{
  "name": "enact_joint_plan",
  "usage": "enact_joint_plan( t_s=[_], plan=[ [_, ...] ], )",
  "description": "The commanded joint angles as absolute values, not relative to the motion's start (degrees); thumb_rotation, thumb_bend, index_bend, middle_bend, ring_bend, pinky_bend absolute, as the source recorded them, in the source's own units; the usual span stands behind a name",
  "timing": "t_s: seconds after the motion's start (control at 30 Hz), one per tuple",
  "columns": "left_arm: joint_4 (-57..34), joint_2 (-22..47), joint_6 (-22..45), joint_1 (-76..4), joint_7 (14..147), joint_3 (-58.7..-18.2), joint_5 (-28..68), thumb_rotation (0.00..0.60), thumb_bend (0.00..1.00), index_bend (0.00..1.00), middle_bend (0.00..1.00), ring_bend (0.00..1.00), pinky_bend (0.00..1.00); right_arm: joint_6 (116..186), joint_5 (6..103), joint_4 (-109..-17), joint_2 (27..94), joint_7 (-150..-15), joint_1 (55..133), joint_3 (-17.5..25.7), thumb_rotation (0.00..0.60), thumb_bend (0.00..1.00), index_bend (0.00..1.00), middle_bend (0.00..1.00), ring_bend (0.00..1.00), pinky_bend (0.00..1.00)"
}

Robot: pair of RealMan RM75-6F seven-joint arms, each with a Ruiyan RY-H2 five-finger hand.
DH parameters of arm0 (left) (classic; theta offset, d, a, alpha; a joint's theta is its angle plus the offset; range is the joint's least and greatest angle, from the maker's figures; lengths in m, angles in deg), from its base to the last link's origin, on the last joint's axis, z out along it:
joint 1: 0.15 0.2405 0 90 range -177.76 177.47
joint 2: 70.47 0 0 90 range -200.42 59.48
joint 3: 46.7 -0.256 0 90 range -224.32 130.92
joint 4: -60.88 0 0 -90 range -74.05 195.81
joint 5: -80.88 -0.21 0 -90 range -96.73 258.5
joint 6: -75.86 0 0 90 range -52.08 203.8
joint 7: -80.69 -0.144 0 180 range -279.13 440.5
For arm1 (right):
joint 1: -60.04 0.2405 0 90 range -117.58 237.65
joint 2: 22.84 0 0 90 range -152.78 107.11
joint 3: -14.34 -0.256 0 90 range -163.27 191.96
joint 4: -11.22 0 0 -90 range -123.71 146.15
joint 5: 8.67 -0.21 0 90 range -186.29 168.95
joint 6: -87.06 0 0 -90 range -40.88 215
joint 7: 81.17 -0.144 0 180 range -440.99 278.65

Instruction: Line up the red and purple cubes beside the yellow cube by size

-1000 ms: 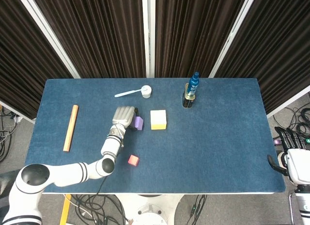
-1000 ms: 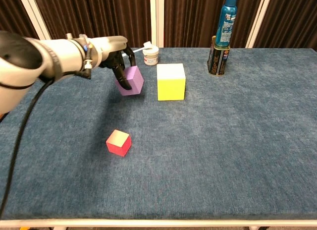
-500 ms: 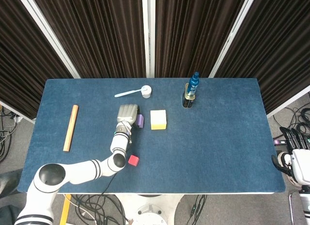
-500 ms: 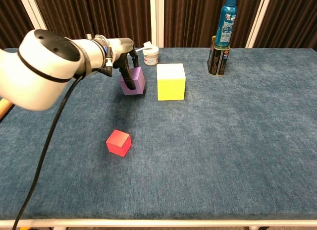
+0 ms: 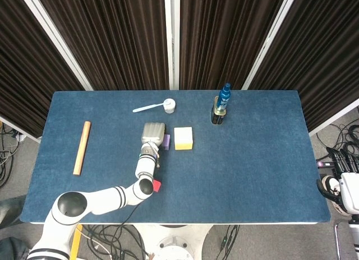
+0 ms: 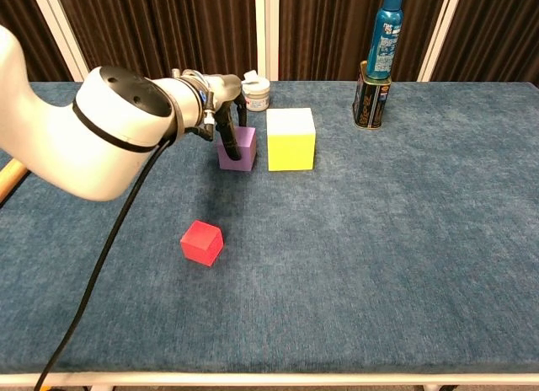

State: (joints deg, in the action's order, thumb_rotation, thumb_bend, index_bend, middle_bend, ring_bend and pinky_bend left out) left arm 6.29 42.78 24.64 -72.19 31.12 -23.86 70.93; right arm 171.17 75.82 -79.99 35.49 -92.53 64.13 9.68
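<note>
— Where is the purple cube (image 6: 238,147)?

— On the blue table (image 6: 404,239), just left of the yellow cube (image 6: 290,138), a narrow gap between them. The left robot hand (image 6: 221,100) has its dark fingers (image 6: 226,131) curled down around it, gripping it.

— And the red cube (image 6: 202,243)?

— Alone, nearer the front edge, well apart from the pair.

— The right robot hand (image 5: 340,179)?

— Off the table's right edge; its fingers are spread.
</note>
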Motion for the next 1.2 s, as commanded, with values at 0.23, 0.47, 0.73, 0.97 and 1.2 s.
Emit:
enact_joint_plan(
  t_s=[0.23, 0.47, 0.73, 0.97, 1.2],
  plan=[
    [4.8, 43.0, 22.9, -71.8, 30.8, -23.4, 68.2, 0.6, 0.13, 0.36, 0.98, 1.0, 1.0, 171.9, 76.1, -80.4, 35.0, -92.5, 63.7, 9.7, 0.6, 0.26, 0.0, 0.1, 0.0, 0.08],
    [7.9, 45.1, 21.4, -72.8, 28.0, -23.5, 66.8, 0.6, 0.13, 0.36, 0.98, 1.0, 1.0, 172.7, 76.3, -80.2, 34.8, -93.3, 63.1, 9.8, 0.6, 0.27, 0.0, 0.1, 0.0, 0.08],
    [9.0, 46.1, 22.0, -72.9, 27.3, -21.2, 67.2, 0.6, 0.13, 0.36, 0.98, 1.0, 1.0, 172.6, 76.4, -80.0, 34.8, -93.4, 63.0, 9.9, 0.6, 0.27, 0.0, 0.1, 0.0, 0.08],
    [5.1, 44.9, 22.0, -71.3, 29.3, -20.7, 64.7, 0.6, 0.1, 0.35, 0.98, 1.0, 1.0, 172.7, 76.5, -80.0, 34.7, -93.5, 62.9, 9.9, 0.6, 0.27, 0.0, 0.1, 0.0, 0.08],
    [-6.8, 37.1, 20.1, -64.6, 32.9, -25.1, 58.1, 0.6, 0.09, 0.29, 0.97, 1.0, 1.0, 172.1, 76.9, -79.6, 35.0, -93.9, 63.4, 9.9, 0.6, 0.27, 0.0, 0.1, 0.0, 0.08]
  ],
)
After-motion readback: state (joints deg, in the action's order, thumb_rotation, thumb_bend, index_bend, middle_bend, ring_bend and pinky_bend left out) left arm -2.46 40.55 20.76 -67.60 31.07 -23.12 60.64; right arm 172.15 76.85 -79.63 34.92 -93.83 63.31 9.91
